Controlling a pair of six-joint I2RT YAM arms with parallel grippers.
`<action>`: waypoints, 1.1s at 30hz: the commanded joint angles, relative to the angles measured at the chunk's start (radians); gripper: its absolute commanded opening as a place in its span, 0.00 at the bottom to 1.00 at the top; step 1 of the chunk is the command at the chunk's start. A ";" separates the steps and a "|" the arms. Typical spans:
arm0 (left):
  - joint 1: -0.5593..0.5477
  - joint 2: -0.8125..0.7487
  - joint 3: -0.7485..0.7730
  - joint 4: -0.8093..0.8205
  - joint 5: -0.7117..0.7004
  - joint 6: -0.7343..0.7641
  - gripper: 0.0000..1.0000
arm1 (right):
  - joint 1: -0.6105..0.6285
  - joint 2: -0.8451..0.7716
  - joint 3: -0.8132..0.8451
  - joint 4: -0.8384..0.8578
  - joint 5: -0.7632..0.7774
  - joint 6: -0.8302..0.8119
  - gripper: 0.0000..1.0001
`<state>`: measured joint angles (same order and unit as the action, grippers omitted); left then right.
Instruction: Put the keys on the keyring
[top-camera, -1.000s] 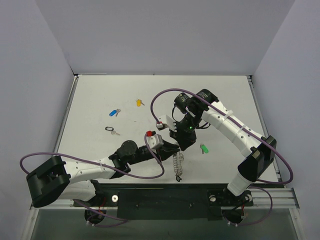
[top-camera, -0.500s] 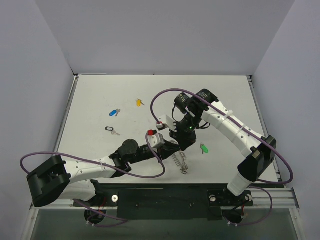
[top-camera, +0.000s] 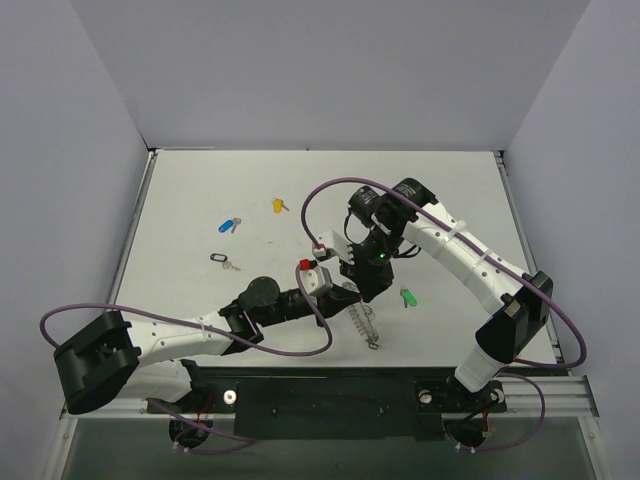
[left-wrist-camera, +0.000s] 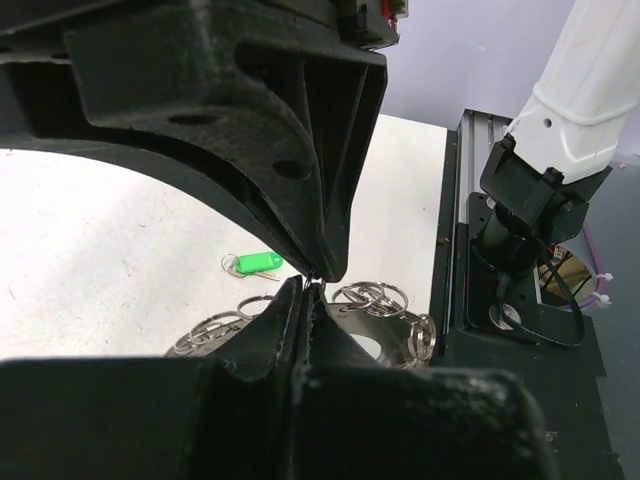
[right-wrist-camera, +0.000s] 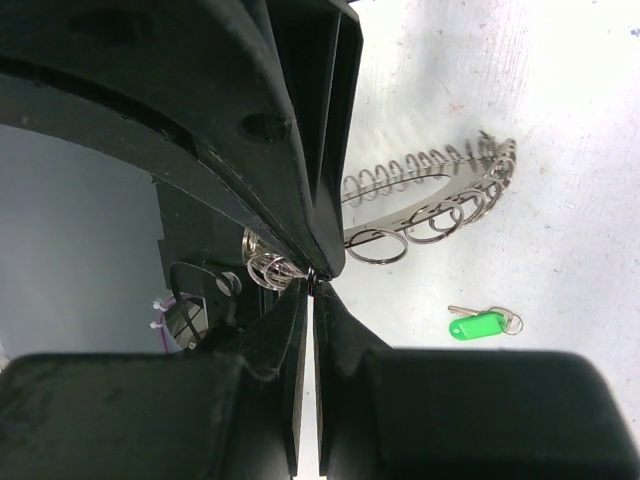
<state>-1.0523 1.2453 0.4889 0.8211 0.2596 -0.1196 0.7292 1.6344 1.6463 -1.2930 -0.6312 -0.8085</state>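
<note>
The keyring (top-camera: 366, 323), a flat silvery hoop edged with small wire loops, hangs tilted in the air just below both grippers. My left gripper (top-camera: 346, 292) and right gripper (top-camera: 368, 289) meet tip to tip above its upper end. In the left wrist view my left gripper (left-wrist-camera: 313, 284) is shut on a thin wire loop of the keyring (left-wrist-camera: 400, 328). My right gripper (right-wrist-camera: 312, 281) is shut on a small loop at the edge of the keyring (right-wrist-camera: 430, 195). A green-headed key (top-camera: 408, 297) (left-wrist-camera: 258, 263) (right-wrist-camera: 477, 326) lies loose to the right.
A black-headed key (top-camera: 222, 260), a blue-headed key (top-camera: 228, 225) and a yellow-headed key (top-camera: 279, 205) lie apart on the left half of the white table. The black rail (top-camera: 330, 395) with the arm bases runs along the near edge.
My left gripper has shut. The keyring's lower end has swung to the right. The right arm has hardly moved.
</note>
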 joint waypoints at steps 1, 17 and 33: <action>-0.003 -0.017 0.039 0.024 0.015 -0.024 0.00 | 0.006 0.004 0.035 -0.035 -0.039 0.011 0.04; -0.017 -0.084 -0.225 0.651 -0.250 -0.233 0.00 | -0.151 -0.246 -0.261 0.289 -0.436 -0.203 0.47; -0.017 -0.066 -0.207 0.690 -0.178 -0.236 0.00 | -0.145 -0.246 -0.315 0.442 -0.473 -0.087 0.36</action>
<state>-1.0657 1.2201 0.2543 1.2400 0.0532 -0.3569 0.5777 1.4155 1.3724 -0.8524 -1.0271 -0.8898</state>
